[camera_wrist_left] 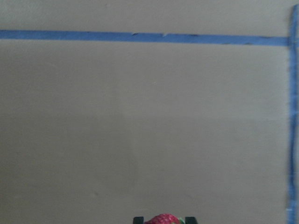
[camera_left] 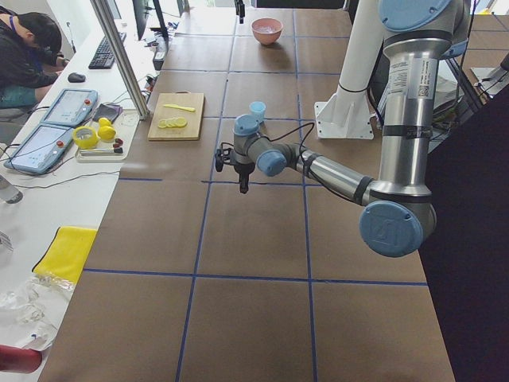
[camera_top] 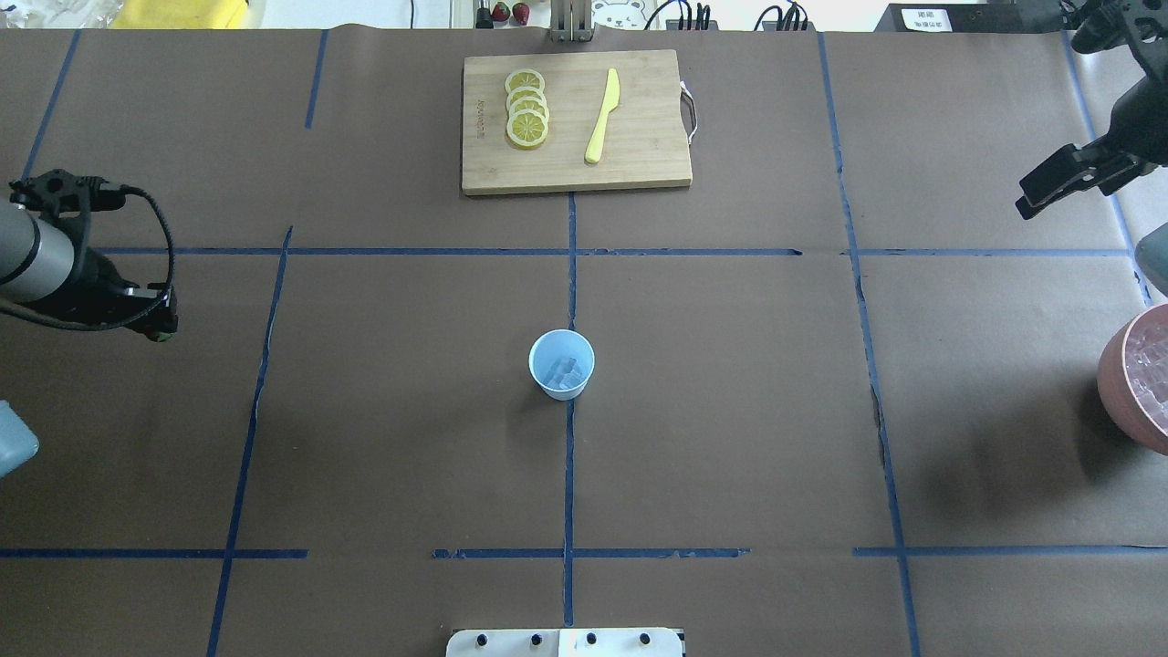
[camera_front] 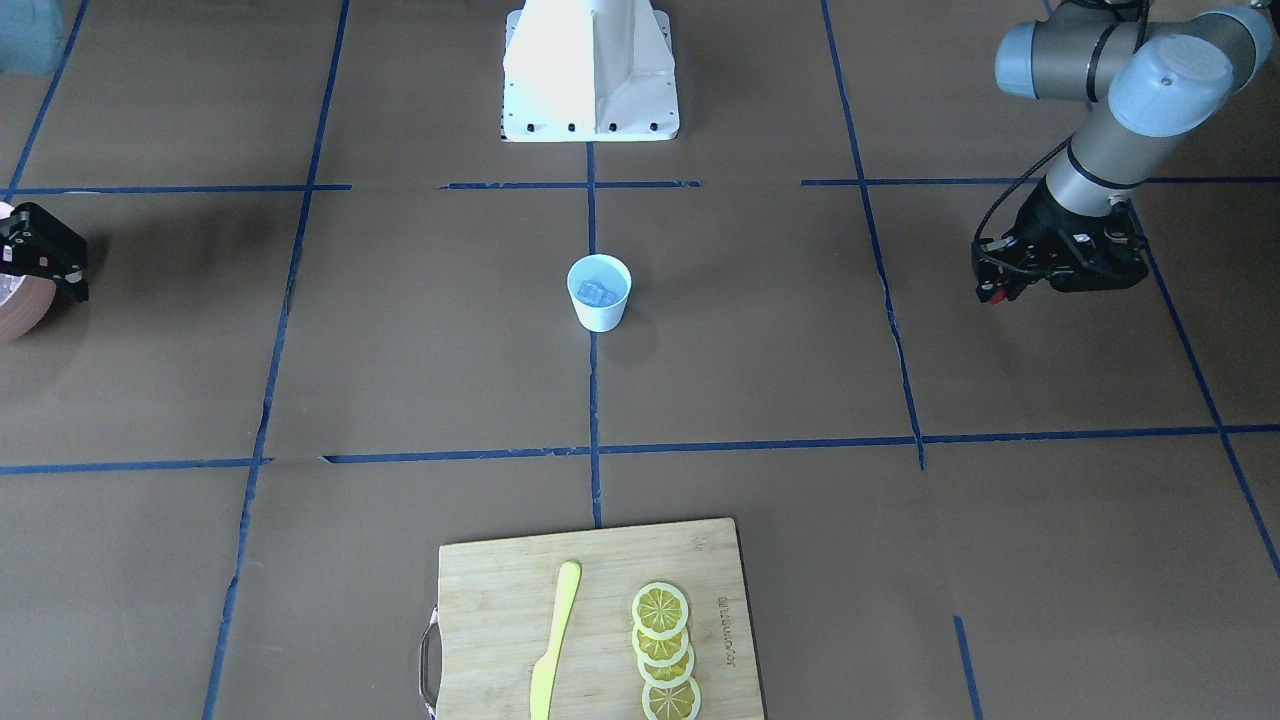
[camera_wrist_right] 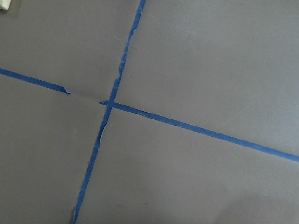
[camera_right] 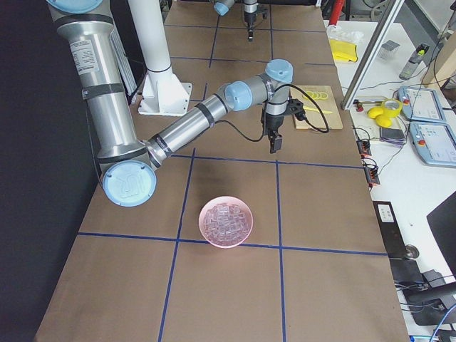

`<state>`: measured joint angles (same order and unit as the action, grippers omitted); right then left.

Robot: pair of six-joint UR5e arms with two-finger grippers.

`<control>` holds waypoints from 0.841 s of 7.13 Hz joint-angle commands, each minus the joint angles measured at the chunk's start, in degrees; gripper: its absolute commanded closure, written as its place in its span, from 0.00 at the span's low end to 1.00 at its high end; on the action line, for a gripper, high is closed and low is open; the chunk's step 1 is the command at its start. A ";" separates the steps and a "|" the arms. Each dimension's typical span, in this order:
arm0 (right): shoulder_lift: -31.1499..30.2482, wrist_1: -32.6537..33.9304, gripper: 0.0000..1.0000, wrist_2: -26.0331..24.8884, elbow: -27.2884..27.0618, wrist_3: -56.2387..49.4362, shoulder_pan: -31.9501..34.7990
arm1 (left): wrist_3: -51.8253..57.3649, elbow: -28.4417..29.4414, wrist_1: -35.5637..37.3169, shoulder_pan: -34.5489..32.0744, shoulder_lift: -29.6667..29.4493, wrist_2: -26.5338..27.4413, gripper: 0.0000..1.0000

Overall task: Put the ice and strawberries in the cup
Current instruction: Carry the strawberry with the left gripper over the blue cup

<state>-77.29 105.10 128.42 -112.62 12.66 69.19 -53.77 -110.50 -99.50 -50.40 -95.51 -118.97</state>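
Observation:
The white cup stands at the table's middle with a few clear ice cubes inside. My left gripper hovers far off to the cup's side, shut on a small red strawberry whose top shows between the fingertips in the left wrist view. More ice fills the pink bowl at the table's other end. My right gripper hangs above and beyond that bowl. Its fingers do not show clearly, so I cannot tell their state.
A wooden cutting board lies at the far middle edge, carrying several lemon slices and a yellow knife. The robot's white base stands behind the cup. Blue tape lines grid the brown table.

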 commanded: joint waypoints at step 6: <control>-7.69 -16.36 0.01 11.40 22.74 -23.81 18.95 | -21.64 -1.92 23.12 15.58 -29.36 5.76 1.00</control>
<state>-84.05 95.29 137.73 -96.21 -8.41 85.59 -73.26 -113.40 -76.43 -37.66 -121.74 -114.43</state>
